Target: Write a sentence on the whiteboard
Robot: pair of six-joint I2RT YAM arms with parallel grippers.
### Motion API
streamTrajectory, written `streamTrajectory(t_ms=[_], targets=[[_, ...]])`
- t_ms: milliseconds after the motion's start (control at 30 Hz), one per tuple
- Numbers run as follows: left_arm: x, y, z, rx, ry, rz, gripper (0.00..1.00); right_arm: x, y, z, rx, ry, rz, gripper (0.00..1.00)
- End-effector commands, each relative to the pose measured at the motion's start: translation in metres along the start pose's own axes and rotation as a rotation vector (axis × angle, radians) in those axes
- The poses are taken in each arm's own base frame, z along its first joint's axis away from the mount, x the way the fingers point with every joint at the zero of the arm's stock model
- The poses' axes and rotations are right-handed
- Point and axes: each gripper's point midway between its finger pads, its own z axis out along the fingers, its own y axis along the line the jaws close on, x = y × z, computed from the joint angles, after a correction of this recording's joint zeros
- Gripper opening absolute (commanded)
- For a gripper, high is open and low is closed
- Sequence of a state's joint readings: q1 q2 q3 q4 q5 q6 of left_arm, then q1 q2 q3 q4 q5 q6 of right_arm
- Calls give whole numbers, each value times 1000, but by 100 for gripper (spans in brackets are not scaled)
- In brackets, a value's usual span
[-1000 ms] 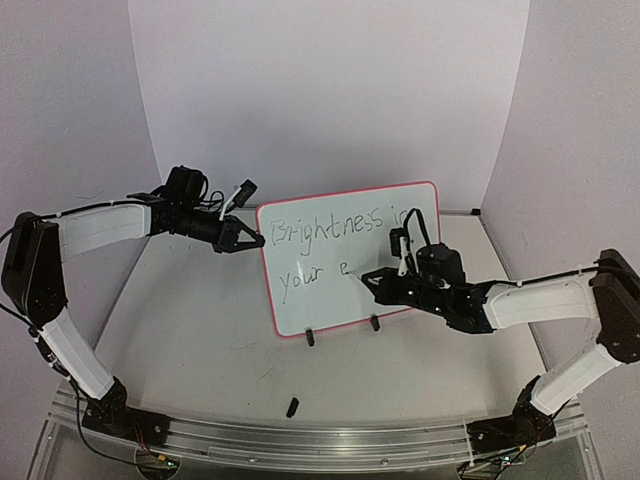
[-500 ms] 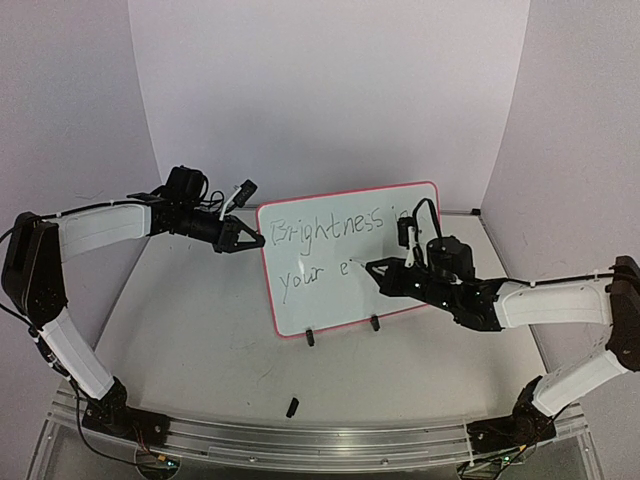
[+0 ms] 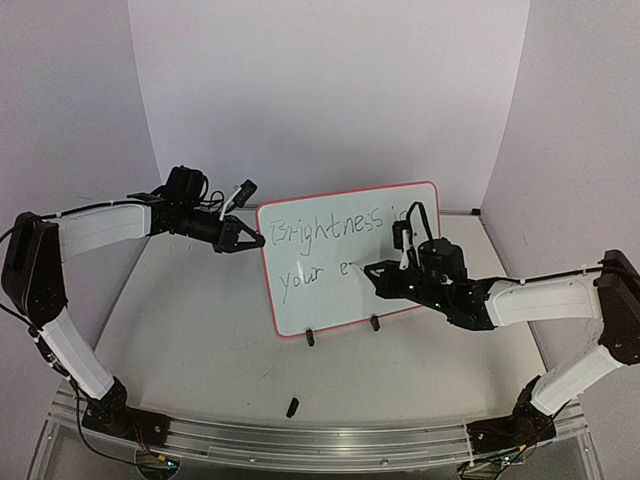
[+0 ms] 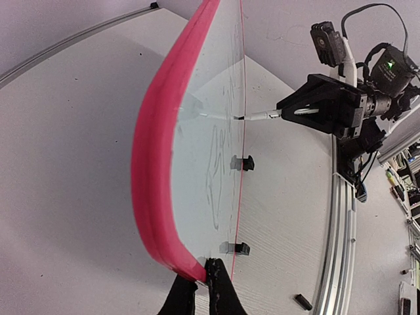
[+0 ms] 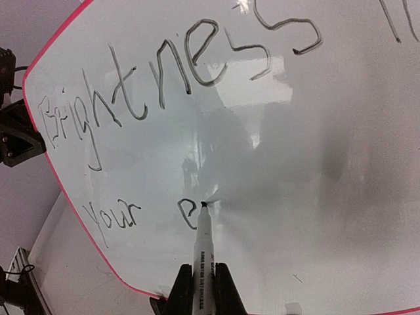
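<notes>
From above, the whiteboard (image 3: 335, 305) stands tilted back on two black feet (image 3: 310, 337) near the middle of the table (image 3: 200, 340), its writing side facing the near edge. The sentence (image 3: 330, 228) so far reads "Brightness" plus a short word half hidden by a cable on the top line, and "your e" below. The left gripper (image 3: 255, 240) pinches the board's upper left edge. The right gripper (image 3: 372, 270) reaches in from the right with a marker (image 3: 360, 268) pointing at the lower line. A small black piece (image 3: 292, 406) lies on the table, well in front of the board. In the left wrist view the board's red frame (image 4: 154, 164) runs away edge-on, and the two fingers (image 4: 220, 292) are closed tight on its nearest corner. Further off, the right gripper (image 4: 289, 108) holds the marker (image 4: 259, 116) level, its tip apparently touching the glossy face. In the right wrist view the fingers (image 5: 178, 292) are clamped on the marker's (image 5: 203, 256) barrel, with no gap showing. Its dark tip sits just right of the "e" in "your e" (image 5: 141, 213), and the left gripper (image 5: 16, 141) shows at the board's left edge.
</notes>
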State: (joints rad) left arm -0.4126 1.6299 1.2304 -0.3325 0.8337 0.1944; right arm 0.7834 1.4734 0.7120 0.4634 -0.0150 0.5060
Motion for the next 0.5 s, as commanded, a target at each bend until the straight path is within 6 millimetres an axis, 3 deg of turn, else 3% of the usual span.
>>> streamTrajectory(t_ms=[0,233,467], targets=[[16,9,6,-65,68,95,0,-9,-8,-1,41,-43,10,0],[16,10,7,-65,70,93,0,12,-20,-4,64,2,38,0],[17,10,7,-65,71,91,0,2,-13,-8,43,-20,26,0]])
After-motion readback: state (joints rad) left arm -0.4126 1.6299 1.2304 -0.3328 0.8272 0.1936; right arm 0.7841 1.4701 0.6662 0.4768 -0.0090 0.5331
